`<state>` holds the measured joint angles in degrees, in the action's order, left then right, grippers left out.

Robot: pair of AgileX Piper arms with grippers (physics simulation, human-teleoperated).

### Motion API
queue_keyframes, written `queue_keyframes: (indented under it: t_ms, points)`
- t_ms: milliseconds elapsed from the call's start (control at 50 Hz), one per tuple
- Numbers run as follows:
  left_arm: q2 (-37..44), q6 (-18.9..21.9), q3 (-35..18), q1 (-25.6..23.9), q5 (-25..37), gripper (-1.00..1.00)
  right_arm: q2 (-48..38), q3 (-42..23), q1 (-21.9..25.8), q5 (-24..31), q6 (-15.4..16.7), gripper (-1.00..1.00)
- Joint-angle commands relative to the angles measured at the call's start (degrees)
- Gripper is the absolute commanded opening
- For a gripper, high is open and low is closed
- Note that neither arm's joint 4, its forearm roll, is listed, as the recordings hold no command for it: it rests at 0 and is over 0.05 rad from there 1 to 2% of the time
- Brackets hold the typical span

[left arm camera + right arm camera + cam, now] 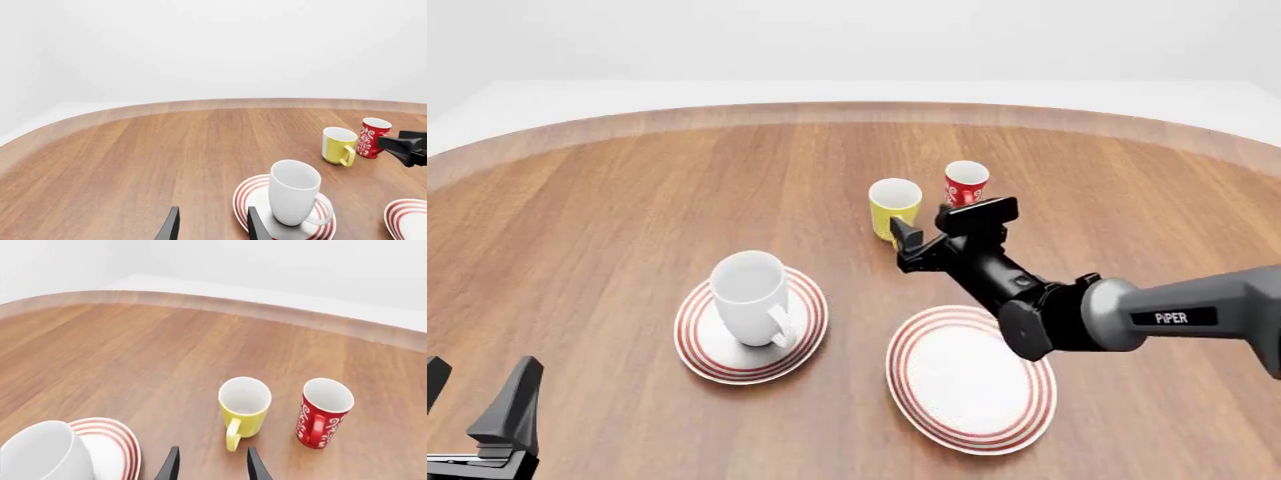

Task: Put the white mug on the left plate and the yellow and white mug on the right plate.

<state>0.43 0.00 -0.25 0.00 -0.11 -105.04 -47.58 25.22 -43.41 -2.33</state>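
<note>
Two glossy cylinders—white mug (pixel 751 297) on ringed left plate (pixel 701 352), yellow and white mug (pixel 894 207) before right gripper's (pixel 938 229) spread fingers.

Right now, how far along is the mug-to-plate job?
Done: white mug stands upright on the left plate. In hand: right gripper, open and empty, hovers near the yellow and white mug. Left: grasp it and set it on the bare right plate.

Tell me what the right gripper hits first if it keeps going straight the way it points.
Most likely the yellow and white mug: its handle sits just ahead of the open right gripper, though depth is uncertain.
</note>
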Motion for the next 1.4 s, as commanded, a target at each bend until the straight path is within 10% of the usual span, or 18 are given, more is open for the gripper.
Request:
queue_keyframes:
  t_ms: [20, 1400]
  points:
    - [0.0, 0.0, 0.0, 0.0, 0.0, 1.00, -2.6, -2.6, -2.0, -0.3, -0.5, 1.00]
    - [0.0, 0.0, 0.0, 0.0, 0.0, 1.00, -16.5, -17.3, -2.9, 4.6, -1.2, 1.00]
